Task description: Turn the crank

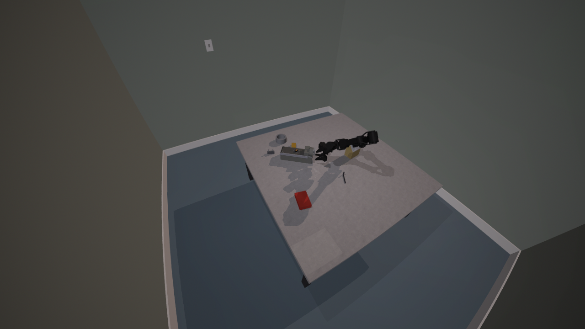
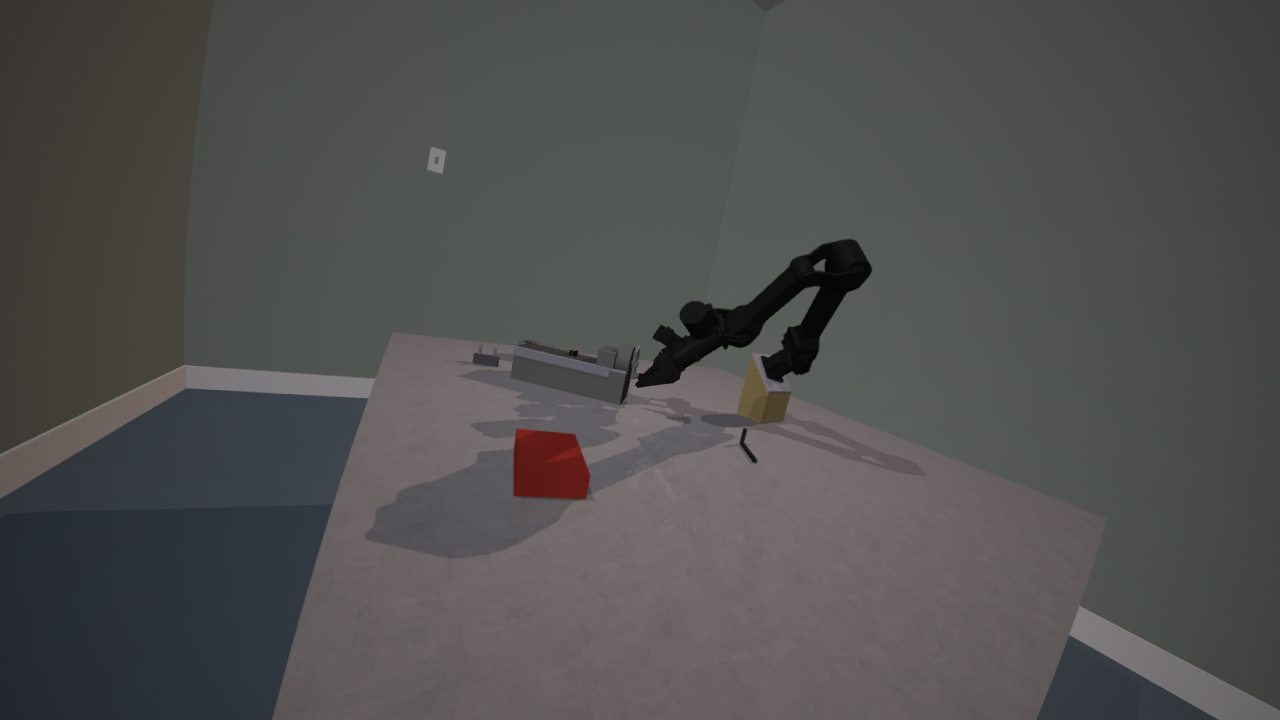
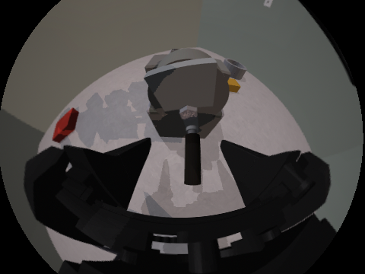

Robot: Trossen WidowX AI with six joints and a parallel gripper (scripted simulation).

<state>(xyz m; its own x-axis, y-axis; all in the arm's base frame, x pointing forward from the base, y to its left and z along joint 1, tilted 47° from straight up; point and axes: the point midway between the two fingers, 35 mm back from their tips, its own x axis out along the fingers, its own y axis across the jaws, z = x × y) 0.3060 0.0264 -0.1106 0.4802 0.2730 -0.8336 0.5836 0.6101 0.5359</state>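
Note:
The grey crank machine (image 1: 296,157) (image 2: 568,377) (image 3: 186,85) stands on the table, its crank end facing my arm. A small red pointer (image 1: 296,150) shows on its top in the top view; its level against the brass marks is too small to tell, and the wrist view hides it behind the crank end. The black crank handle (image 3: 192,160) sticks out toward me, low on the crank. My gripper (image 1: 316,155) (image 2: 638,385) (image 3: 187,142) is open and empty, at the crank end. In the wrist view the handle lies between the spread fingers, with a gap on each side.
A red block (image 1: 303,199) (image 2: 547,465) (image 3: 65,125), a grey ring (image 1: 280,141) (image 3: 237,72), a yellow block (image 1: 293,145) (image 3: 233,85), a bent black rod (image 1: 344,177) (image 2: 747,447) and a small grey bracket (image 1: 270,151) (image 2: 486,360) lie around the machine. A tan block (image 1: 348,153) (image 2: 759,398) is under the arm's base.

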